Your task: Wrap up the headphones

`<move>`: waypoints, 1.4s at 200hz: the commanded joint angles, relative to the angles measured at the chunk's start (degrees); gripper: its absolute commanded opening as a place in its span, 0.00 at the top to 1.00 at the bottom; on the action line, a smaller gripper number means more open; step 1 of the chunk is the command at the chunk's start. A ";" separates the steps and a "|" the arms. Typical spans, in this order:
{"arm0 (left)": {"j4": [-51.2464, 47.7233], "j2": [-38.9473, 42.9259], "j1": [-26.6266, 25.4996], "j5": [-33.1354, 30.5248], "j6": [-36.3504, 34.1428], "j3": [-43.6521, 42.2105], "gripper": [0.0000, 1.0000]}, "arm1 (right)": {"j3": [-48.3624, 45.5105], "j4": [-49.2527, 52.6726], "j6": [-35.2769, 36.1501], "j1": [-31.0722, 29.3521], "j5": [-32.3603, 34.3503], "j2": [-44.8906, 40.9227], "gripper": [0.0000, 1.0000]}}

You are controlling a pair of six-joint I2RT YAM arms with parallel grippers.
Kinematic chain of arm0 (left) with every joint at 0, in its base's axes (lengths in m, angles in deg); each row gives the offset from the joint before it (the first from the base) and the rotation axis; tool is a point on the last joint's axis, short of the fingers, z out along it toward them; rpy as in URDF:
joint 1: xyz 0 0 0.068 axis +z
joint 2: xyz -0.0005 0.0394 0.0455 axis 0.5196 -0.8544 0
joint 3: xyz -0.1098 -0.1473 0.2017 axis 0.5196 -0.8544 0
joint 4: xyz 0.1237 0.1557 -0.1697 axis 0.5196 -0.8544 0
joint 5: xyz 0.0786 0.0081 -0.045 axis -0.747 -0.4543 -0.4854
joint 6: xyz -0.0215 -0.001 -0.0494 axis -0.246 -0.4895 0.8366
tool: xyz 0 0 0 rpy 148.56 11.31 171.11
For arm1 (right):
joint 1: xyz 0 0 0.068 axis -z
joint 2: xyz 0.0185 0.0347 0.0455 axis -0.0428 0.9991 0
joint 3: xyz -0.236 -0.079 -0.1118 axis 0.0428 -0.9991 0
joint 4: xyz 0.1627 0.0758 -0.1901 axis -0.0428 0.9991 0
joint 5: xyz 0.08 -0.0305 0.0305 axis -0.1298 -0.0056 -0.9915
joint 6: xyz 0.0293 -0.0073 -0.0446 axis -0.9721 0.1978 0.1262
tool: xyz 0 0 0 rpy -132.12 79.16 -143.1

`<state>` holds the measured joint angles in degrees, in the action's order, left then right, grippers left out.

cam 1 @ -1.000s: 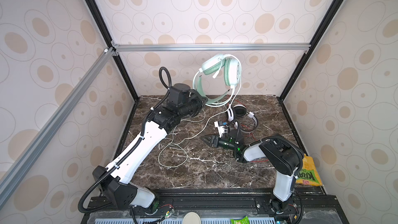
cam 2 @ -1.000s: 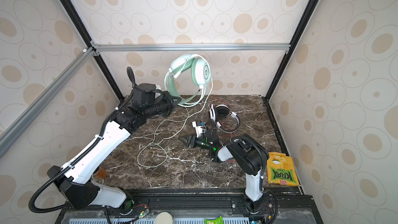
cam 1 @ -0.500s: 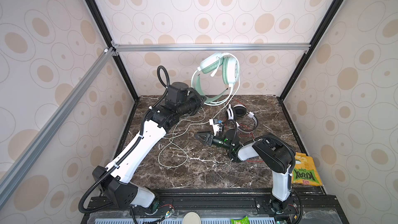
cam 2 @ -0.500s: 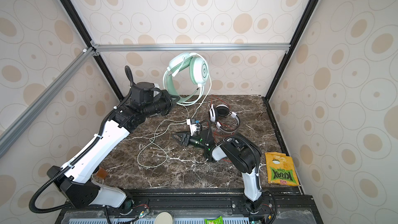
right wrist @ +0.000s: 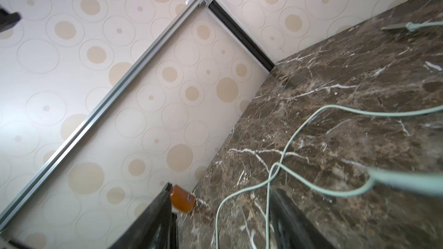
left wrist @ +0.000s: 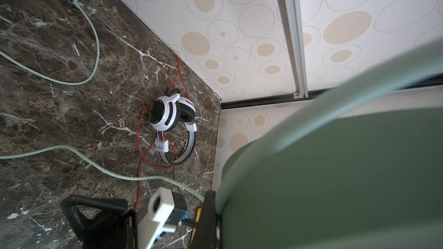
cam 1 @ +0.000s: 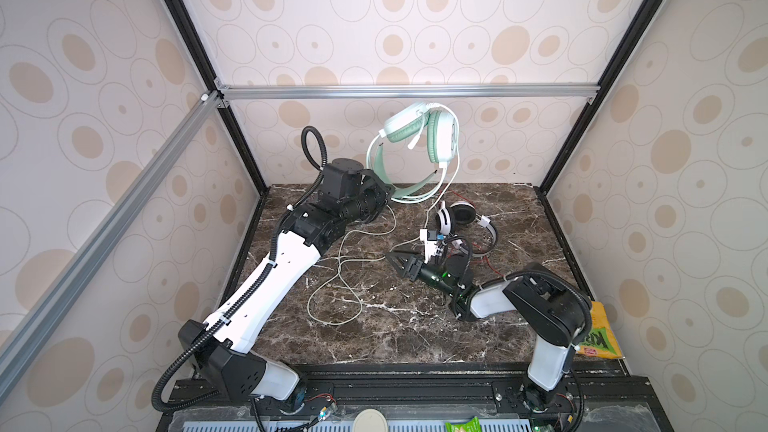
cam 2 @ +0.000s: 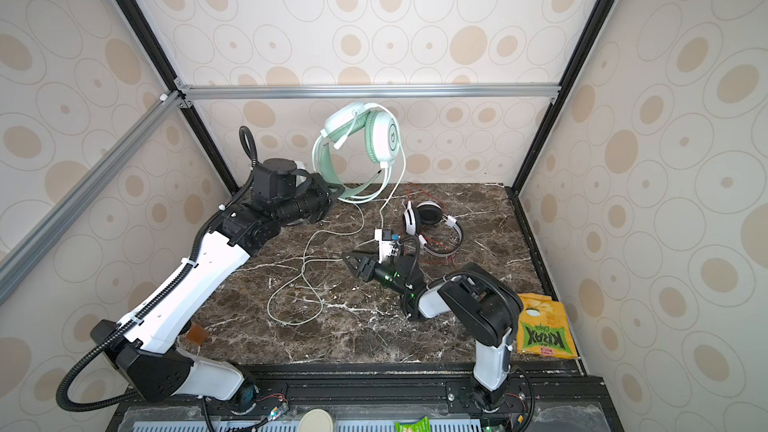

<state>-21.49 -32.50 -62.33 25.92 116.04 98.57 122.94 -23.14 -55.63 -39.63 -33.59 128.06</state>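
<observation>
On the front half of the dark marble surface [cam 1: 374, 347] the pale green cable [cam 1: 332, 322] lies in a loose open loop, with more strands crossing behind it. Just past that, the right hand [cam 1: 395, 263] sits low over the surface with its fingers apart. In the right wrist view a strand of the cable shows between them [right wrist: 223, 226], though it is blurred there and whether it touches either finger cannot be told. Farther back on the right the white-and-black headset [cam 1: 457, 216] lies on its side, cups folded together, with a thin red cable [left wrist: 178, 68] scattered around it. In both top views the right arm's wrist sits just in front and to the left of its band. Farthest back, the left hand [cam 1: 380, 197] is clamped on the band of the green headset [cam 1: 440, 139] and holds it in the air in front of the rear wall, cups uppermost. One strand arcs over the cups and the rest hangs down to the surface. In the left wrist view the green band fills much of the frame, out of focus, hiding the fingers. A chip bag [cam 2: 540, 334] lies on the surface's front right corner.
</observation>
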 commanded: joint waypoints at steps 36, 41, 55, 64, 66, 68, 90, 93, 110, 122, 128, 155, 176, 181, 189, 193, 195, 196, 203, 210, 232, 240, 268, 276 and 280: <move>2.84 0.30 0.74 -1.16 -1.51 6.54 1.00 | -12.39 16.65 15.04 -0.50 4.32 -16.91 0.20; 2.99 0.32 0.62 -0.52 -1.59 6.65 1.00 | -12.15 17.13 16.55 -0.41 5.06 -17.00 0.20; 3.64 0.79 0.68 1.06 -1.51 6.46 1.00 | -10.63 17.79 19.55 -0.09 6.73 -16.11 0.19; 4.46 1.44 0.71 1.80 -1.31 5.83 1.00 | -9.22 17.80 21.01 0.20 6.80 -15.01 0.20; 4.76 1.62 0.70 1.91 -1.26 5.70 1.00 | -8.89 17.84 21.25 0.22 6.73 -14.69 0.20; 4.94 1.79 0.77 2.07 -1.18 5.40 1.00 | -8.41 17.87 21.53 0.29 6.63 -14.28 0.20; 6.44 3.10 0.77 2.71 -0.55 4.29 1.00 | -3.76 17.63 22.66 0.85 6.21 -10.08 0.21; 6.52 3.24 0.70 2.91 -0.50 4.34 1.00 | -3.34 17.33 22.65 0.95 6.44 -9.47 0.21; 6.84 3.52 0.72 4.44 -0.36 5.08 1.00 | -1.71 13.17 22.11 1.41 7.96 -5.76 0.22; 7.16 3.68 0.70 5.57 -0.30 5.57 1.00 | -0.55 9.11 20.67 2.15 7.70 -2.69 0.23; 7.38 3.86 0.78 5.98 -0.19 5.78 1.00 | 0.28 7.46 19.72 2.69 7.30 -1.21 0.23; 8.16 4.61 0.71 6.98 -0.02 6.04 1.00 | 4.04 2.51 16.49 4.00 4.97 4.53 0.28; 8.24 5.22 0.79 7.48 0.23 6.00 1.00 | 6.91 2.84 16.03 4.16 3.35 6.73 0.31; 8.30 5.31 0.86 7.73 0.37 5.99 1.00 | 7.66 3.33 15.97 4.18 2.83 7.15 0.31; 8.71 5.40 0.80 8.17 0.66 5.87 1.00 | 8.92 3.80 15.78 4.20 1.66 7.87 0.30; 8.85 5.46 0.91 8.47 0.80 5.87 1.00 | 9.47 3.69 15.53 4.20 1.10 8.31 0.30; 8.93 5.41 0.89 8.57 0.85 5.86 1.00 | 9.76 3.65 15.31 4.20 0.85 8.52 0.30; 8.96 5.41 0.88 8.64 0.90 5.86 1.00 | 9.87 3.65 15.28 4.16 0.76 8.61 0.31; 9.25 5.32 0.88 9.00 1.08 5.86 1.00 | 10.90 3.35 14.62 4.19 -0.03 9.40 0.31; 9.49 5.27 0.97 9.31 1.23 5.86 1.00 | 11.86 2.83 13.75 4.20 -0.79 10.22 0.31; 9.89 4.70 1.22 10.33 2.19 6.12 1.00 | 14.29 1.15 11.52 4.12 -1.52 12.85 0.32; 10.01 4.47 1.23 10.98 2.53 6.21 1.00 | 15.05 0.62 11.14 4.12 -1.65 13.65 0.32; 10.23 4.25 1.71 12.27 3.57 6.13 1.00 | 17.25 -0.33 10.64 4.19 -1.46 15.79 0.33; 10.04 4.28 1.88 12.27 3.65 6.05 1.00 | 17.91 -0.64 10.27 4.18 -1.64 16.27 0.33; 9.99 4.28 1.85 12.27 3.68 6.08 1.00 | 18.26 -0.86 10.16 4.17 -2.00 16.52 0.34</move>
<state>-17.51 -29.26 -61.22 36.04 117.35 101.21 138.87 -20.08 -43.55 -35.41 -34.00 142.99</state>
